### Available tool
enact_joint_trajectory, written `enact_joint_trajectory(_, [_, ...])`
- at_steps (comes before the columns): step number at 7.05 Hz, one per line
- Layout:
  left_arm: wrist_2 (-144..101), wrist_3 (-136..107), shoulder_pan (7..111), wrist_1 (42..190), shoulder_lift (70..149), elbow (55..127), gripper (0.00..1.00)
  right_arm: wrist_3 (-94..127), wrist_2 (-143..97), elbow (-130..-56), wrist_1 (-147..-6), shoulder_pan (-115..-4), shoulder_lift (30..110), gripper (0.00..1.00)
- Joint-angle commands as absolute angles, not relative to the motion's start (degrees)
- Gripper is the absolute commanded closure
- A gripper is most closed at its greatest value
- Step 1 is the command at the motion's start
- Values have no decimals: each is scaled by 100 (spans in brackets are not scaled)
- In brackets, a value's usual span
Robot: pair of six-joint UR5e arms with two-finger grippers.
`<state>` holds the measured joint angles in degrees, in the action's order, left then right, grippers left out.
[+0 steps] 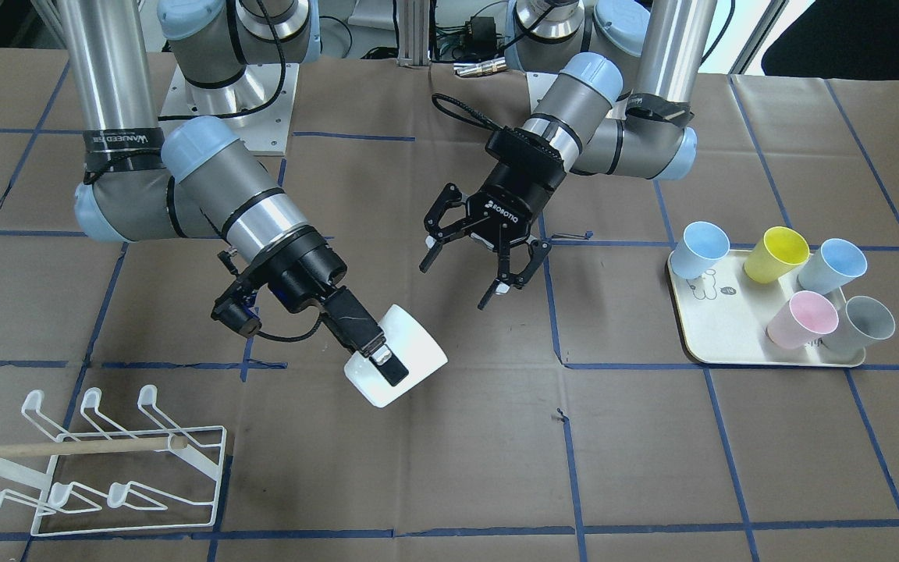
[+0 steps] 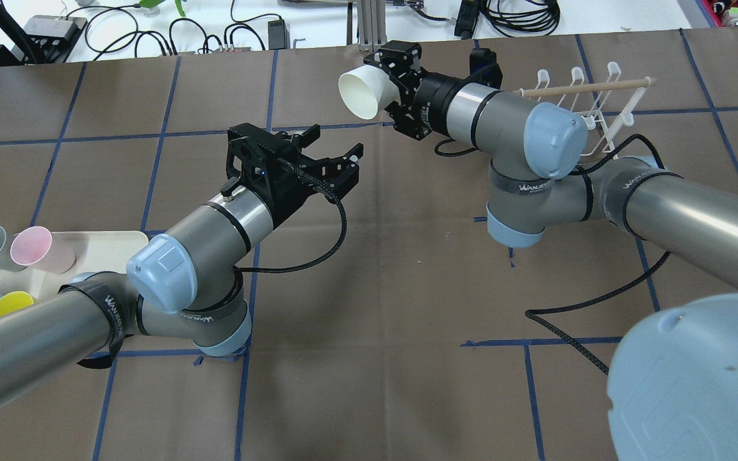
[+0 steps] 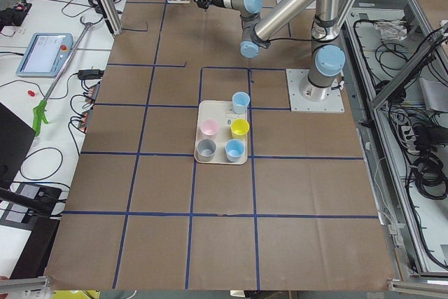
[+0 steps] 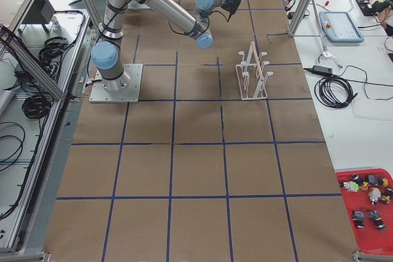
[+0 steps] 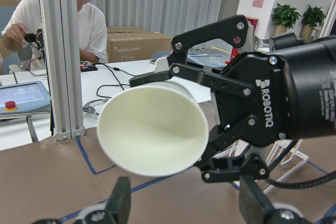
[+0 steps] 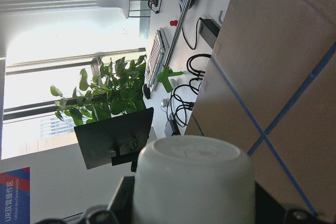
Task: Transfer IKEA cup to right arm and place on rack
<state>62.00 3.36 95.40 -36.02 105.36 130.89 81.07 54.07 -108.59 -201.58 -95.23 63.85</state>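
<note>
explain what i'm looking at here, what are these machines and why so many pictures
It is a two-armed robot at a table, and each arm ends in a two-finger gripper. Six cameras caught the same moment: one faces the robot, one looks over its shoulders, one sits at each table end, and one rides on each wrist. The right gripper is shut on a white cup, held above the table. The left gripper is open and empty, close by. On the table stand a white wire rack and a tray with five coloured cups.
</note>
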Motion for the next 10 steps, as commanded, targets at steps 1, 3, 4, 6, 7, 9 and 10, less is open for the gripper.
enact_joint_trajectory(1, [6276, 351, 9038, -3177, 10066, 13324, 1, 6654, 5466, -10819, -20136, -9142, 6599, 70])
enact_joint_trajectory(3, [6328, 386, 8904, -1434, 9364, 13167, 1, 4817, 5728, -10837, -20144, -8852, 6688, 72])
enact_joint_trajectory(4, [6772, 395, 8895, -319, 9108, 12827, 1, 3694, 6148, -10820, -20179, -8720, 6688, 72])
enact_joint_trajectory(6, [7634, 396, 8921, 2053, 9026, 11975, 1, 2500, 6537, -10784, -20450, -8378, 6688, 82])
enact_joint_trajectory(7, [8186, 378, 8930, 3266, 9209, 11405, 1, 2000, 6730, -10819, -20644, -8193, 6680, 83])
enact_joint_trajectory(9, [8402, 229, 8930, 5920, 9307, 10192, 0, 987, 6759, -10837, -21310, -7877, 6619, 83])
enact_joint_trajectory(10, [8402, 185, 8930, 6750, 9412, 9717, 0, 758, 6759, -10828, -21583, -7701, 6549, 83])
